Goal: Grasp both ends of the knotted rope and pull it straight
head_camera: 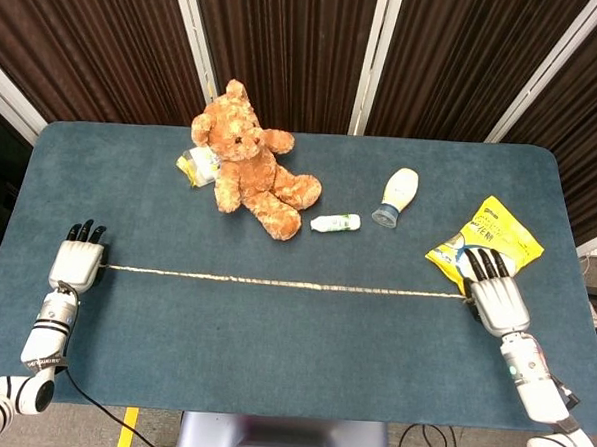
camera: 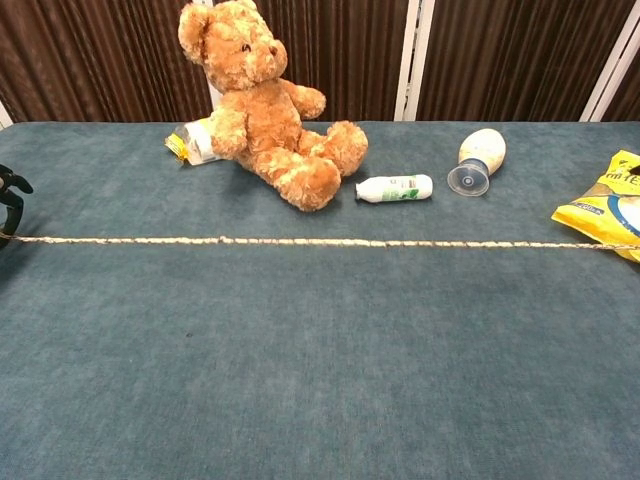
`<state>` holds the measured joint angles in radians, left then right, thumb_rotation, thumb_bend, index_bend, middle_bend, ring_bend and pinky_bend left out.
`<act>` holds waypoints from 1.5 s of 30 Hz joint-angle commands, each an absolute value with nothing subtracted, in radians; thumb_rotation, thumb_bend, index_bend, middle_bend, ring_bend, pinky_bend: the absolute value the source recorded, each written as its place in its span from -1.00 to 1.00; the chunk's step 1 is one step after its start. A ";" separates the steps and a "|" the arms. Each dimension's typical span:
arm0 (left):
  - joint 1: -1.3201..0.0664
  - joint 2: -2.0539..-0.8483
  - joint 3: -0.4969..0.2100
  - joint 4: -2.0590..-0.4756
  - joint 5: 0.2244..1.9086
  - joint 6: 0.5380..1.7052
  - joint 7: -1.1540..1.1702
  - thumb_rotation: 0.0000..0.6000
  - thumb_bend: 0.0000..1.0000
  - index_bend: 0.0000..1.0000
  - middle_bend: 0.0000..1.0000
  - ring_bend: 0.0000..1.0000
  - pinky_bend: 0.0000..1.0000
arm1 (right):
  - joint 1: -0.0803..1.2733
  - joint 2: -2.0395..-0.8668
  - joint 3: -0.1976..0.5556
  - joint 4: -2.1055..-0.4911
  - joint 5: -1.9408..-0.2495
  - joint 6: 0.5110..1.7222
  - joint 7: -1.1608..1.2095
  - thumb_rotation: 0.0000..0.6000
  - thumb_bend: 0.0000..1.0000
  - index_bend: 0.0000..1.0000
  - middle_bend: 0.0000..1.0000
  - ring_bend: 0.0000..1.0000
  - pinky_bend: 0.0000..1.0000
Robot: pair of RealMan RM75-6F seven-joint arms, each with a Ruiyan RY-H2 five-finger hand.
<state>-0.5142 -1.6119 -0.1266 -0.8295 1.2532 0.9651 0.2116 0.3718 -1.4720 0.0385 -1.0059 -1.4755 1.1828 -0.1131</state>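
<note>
The rope (head_camera: 275, 281) is seen stretched in a nearly straight line across the blue table (head_camera: 271, 362), its long axis running from the left hand (head_camera: 75, 262) to the right hand (head_camera: 495, 294), so that each end lies directly inward of the hand that holds it. The left hand is closed over its end, fingers curled down with the rope emerging from its inner side; the right hand is likewise clamped on the opposite end, its dark fingertips pointing away from the robot and overlapping the edge of a yellow snack bag (head_camera: 488, 243). In the chest view the rope (camera: 320, 242) is shown held taut just above the cloth, with small thickenings along it, though no open knot can be made out; only a dark edge of the left hand (camera: 10, 200) is caught at the frame border there, and the right hand is out of that view. The task is judged to be essentially at its end, since neither hand is nearer to slack: any further move would be outward along the rope's own axis. Beyond the rope from both hands sit a brown teddy bear (head_camera: 250, 161), a small crumpled yellow packet (head_camera: 196, 166) beside it, a small white bottle with a green label (head_camera: 336, 222) and a cream bottle lying tilted (head_camera: 397, 196). Blue print is visible on the snack bag, but no word on it or on the bottle labels can be read with confidence.
</note>
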 commanded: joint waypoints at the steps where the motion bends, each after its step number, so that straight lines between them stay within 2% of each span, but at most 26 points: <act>1: -0.517 -1.621 -0.124 -0.811 1.253 0.953 0.198 1.00 -0.09 0.26 -0.71 -0.98 -0.74 | 0.370 -1.484 0.036 -0.987 -1.472 1.176 -0.102 1.00 0.11 0.56 -0.70 -1.00 -1.00; 13: -0.517 -1.662 -0.110 -0.753 1.269 0.938 0.165 1.00 -0.09 0.26 -0.71 -0.98 -0.74 | 0.372 -1.548 0.019 -0.911 -1.479 1.147 -0.098 1.00 0.11 0.53 -0.70 -1.00 -1.00; 19: -0.520 -1.682 -0.110 -0.714 1.267 0.919 0.159 1.00 -0.09 0.14 -0.71 -0.95 -0.74 | 0.373 -1.571 0.010 -0.877 -1.467 1.106 -0.127 1.00 0.11 0.36 -0.70 -1.00 -1.00; 22: -0.521 -1.684 -0.106 -0.704 1.270 0.909 0.152 1.00 -0.09 -0.10 -0.72 -0.95 -0.74 | 0.374 -1.571 0.008 -0.877 -1.459 1.083 -0.140 1.00 0.11 0.08 -0.71 -1.00 -1.00; 24: -0.522 -1.681 -0.106 -0.706 1.270 0.897 0.140 1.00 -0.09 -0.50 -0.73 -0.96 -0.74 | 0.375 -1.569 0.009 -0.882 -1.453 1.073 -0.145 1.00 0.11 -0.31 -0.78 -1.00 -1.00; 25: -0.523 -1.677 -0.105 -0.710 1.271 0.889 0.132 1.00 -0.10 -0.64 -0.74 -0.97 -0.75 | 0.375 -1.566 0.010 -0.888 -1.447 1.063 -0.151 1.00 0.11 -0.46 -0.81 -1.00 -1.00; 26: -0.523 -1.673 -0.104 -0.716 1.272 0.883 0.126 1.00 -0.10 -0.84 -0.76 -0.98 -0.75 | 0.375 -1.563 0.012 -0.893 -1.442 1.058 -0.156 1.00 0.11 -0.73 -0.86 -1.00 -1.00; 27: -0.524 -1.667 -0.103 -0.724 1.272 0.875 0.119 1.00 -0.11 -0.94 -0.78 -0.99 -0.75 | 0.376 -1.559 0.013 -0.901 -1.438 1.054 -0.161 1.00 0.11 -0.84 -0.89 -1.00 -1.00; 29: -0.524 -1.655 -0.102 -0.741 1.271 0.863 0.112 1.00 -0.14 -1.00 -0.83 -1.00 -0.76 | 0.375 -1.554 0.014 -0.911 -1.436 1.054 -0.164 1.00 0.11 -1.00 -0.93 -1.00 -1.00; 35: -0.517 -1.620 -0.109 -0.791 1.270 0.878 0.097 1.00 -0.13 -1.00 -0.95 -1.00 -0.77 | 0.367 -1.529 0.013 -0.944 -1.439 1.070 -0.171 1.00 0.11 -1.00 -0.95 -1.00 -1.00; 45: -0.495 -1.575 -0.118 -0.858 1.242 0.891 0.113 1.00 -0.13 -1.00 -0.93 -1.00 -0.74 | 0.352 -1.474 0.001 -0.997 -1.447 1.082 -0.163 1.00 0.11 -1.00 -1.00 -1.00 -1.00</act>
